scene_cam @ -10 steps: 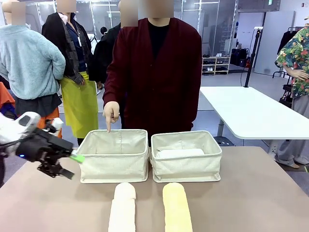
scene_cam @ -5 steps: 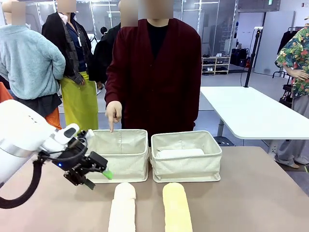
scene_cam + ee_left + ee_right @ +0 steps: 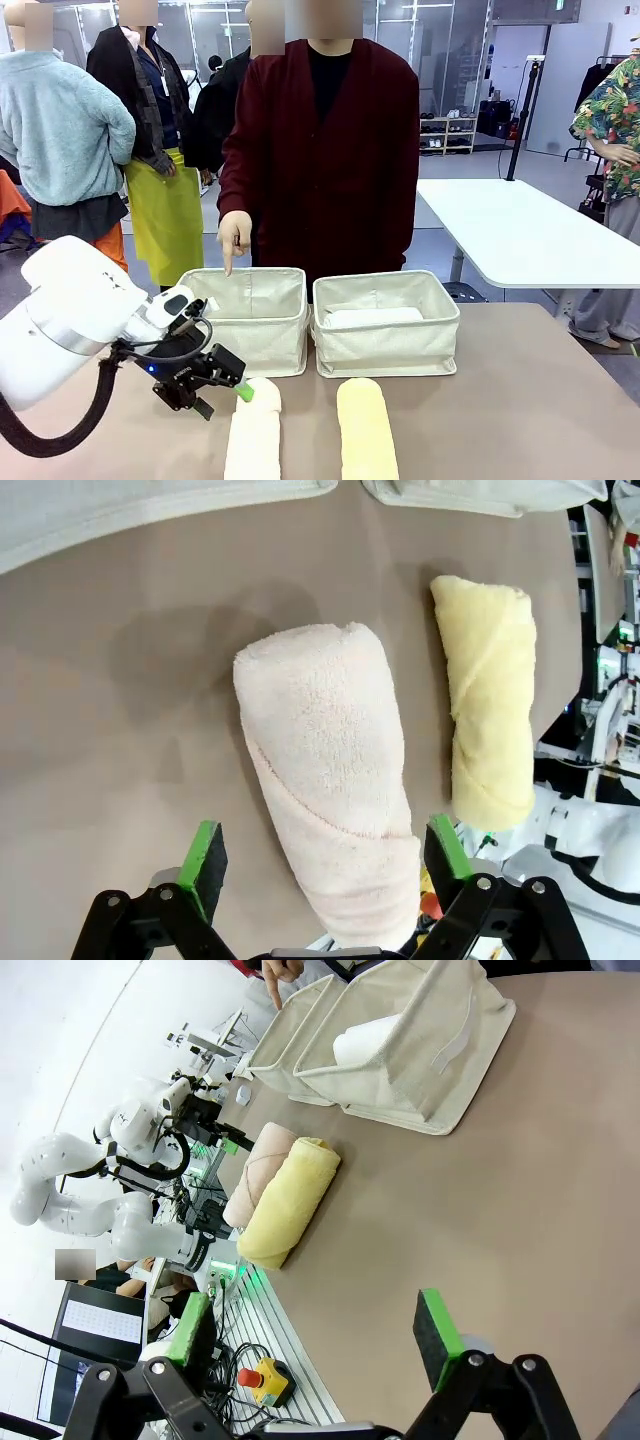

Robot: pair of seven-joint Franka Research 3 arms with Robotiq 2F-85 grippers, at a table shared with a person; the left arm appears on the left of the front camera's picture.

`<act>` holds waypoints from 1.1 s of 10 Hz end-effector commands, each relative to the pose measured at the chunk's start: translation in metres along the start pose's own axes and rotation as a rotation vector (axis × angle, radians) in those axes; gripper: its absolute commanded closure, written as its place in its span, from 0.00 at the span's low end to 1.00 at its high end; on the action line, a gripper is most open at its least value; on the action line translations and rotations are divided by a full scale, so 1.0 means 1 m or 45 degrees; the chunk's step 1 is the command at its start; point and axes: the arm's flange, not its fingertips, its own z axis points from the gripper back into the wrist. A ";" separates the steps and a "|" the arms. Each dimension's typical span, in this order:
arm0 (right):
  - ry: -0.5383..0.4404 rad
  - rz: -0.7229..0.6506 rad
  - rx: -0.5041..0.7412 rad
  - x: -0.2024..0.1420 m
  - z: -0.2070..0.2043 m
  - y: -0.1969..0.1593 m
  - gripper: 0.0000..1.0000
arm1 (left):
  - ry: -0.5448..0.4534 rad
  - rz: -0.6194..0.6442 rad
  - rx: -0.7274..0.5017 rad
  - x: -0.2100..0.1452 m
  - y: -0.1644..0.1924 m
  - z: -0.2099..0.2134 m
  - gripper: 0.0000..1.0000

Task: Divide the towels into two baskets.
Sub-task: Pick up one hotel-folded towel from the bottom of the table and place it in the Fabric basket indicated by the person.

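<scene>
My left gripper (image 3: 326, 852), jaws wide apart, hangs over the cream-peach towel roll (image 3: 318, 750) — pinch too shallow, I reckon, and only the outer wrap lifts, unrolling it.

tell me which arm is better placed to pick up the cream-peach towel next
Left. The left hand is open right over the cream-peach towel, a finger on each side. The right hand, also open, hangs far back from it.

Narrow bare gap between peach towel (image 3: 253, 432) and yellow towel (image 3: 366, 430); left basket (image 3: 240, 340) blocks beyond (person's hand (image 3: 233, 235) above its far rim)
</scene>
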 end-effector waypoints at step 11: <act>0.011 -0.001 -0.005 -0.002 0.001 0.005 0.00 | -0.050 -0.033 -0.092 -0.103 0.006 -0.047 0.47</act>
